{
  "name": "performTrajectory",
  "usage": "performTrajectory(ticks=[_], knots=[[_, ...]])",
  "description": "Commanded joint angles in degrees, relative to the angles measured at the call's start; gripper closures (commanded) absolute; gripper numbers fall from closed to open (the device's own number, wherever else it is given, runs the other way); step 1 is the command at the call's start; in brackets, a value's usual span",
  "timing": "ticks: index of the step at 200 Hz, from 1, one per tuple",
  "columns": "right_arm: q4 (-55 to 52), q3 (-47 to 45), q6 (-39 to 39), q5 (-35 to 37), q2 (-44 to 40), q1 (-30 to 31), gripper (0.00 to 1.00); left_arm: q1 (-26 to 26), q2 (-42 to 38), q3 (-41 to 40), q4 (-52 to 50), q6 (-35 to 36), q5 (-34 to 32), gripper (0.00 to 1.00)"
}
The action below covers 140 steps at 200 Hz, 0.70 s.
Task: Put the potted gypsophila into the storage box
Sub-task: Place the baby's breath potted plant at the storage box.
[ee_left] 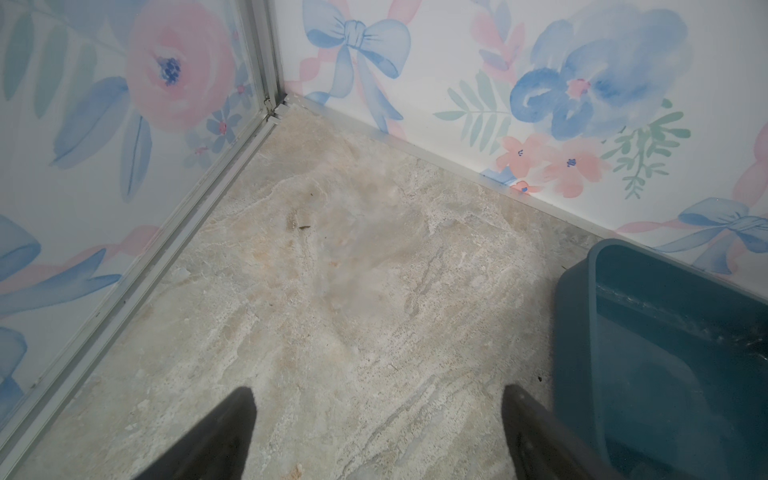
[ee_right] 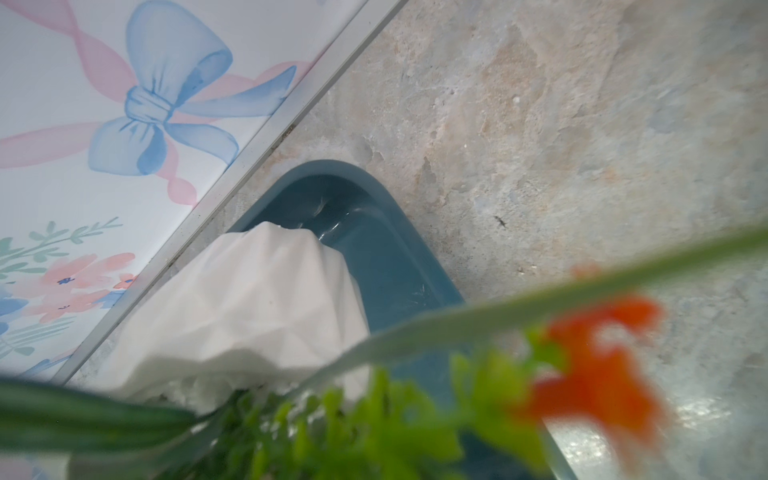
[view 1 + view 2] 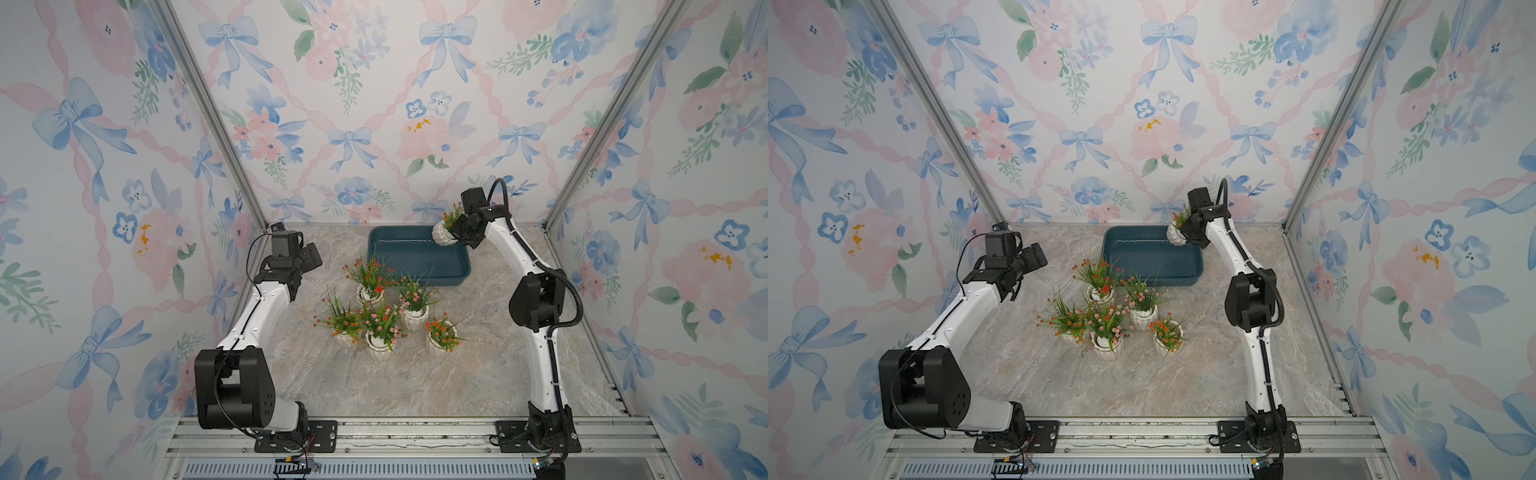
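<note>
So here's what I've got on screen: the right gripper [image 3: 456, 236] is clenched on one potted gypsophila [image 3: 441, 237], gripping it at the top end near where the sprigs come out. It's holding it tilted hard over, with the ribbed white base pointing in toward the storage box [image 3: 415, 262] and the orange blossoms back by the wrist. In both top views that pot [image 3: 1176, 237] sits right over the box's far right corner; whether it's touching the rim I can't tell. The right wrist camera shows the same pot [image 2: 249, 307] with its base hanging over a rounded corner of the box [image 2: 390, 257], plus a blurry orange blossom [image 2: 598, 365] up close. The left gripper [image 3: 311, 258] is off to the left of the box, above the bare marble table [image 3: 374, 386], fingers spread wide with nothing between them. In its own wrist view the dark fingertips [image 1: 232, 419] frame bare tabletop, and one end of the box [image 1: 665, 353] pokes in. The other five pots stand upright on the near side of the box, all outside it, bunched together. A red-orange one [image 3: 370, 296] is just beside the box's near left corner and a pink one [image 3: 415, 316] is next along that side. Further from the box are an orange one [image 3: 345, 338], a pink one [image 3: 380, 347] and another orange one [image 3: 436, 345].
</note>
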Motion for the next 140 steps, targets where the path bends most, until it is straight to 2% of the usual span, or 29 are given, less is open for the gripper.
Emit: performTrajectory(ticks=[1,140], knots=[[2.70,0.60,1.76,0.88,0.64,0.77,0.87,0.68,0.66,1.18,-0.71,-0.44,1.22,0.07],[2.24,0.21,2.53,2.43,3.10,0.32,0.84,1.29,0.52,1.15,-0.71,-0.79,1.98,0.07]])
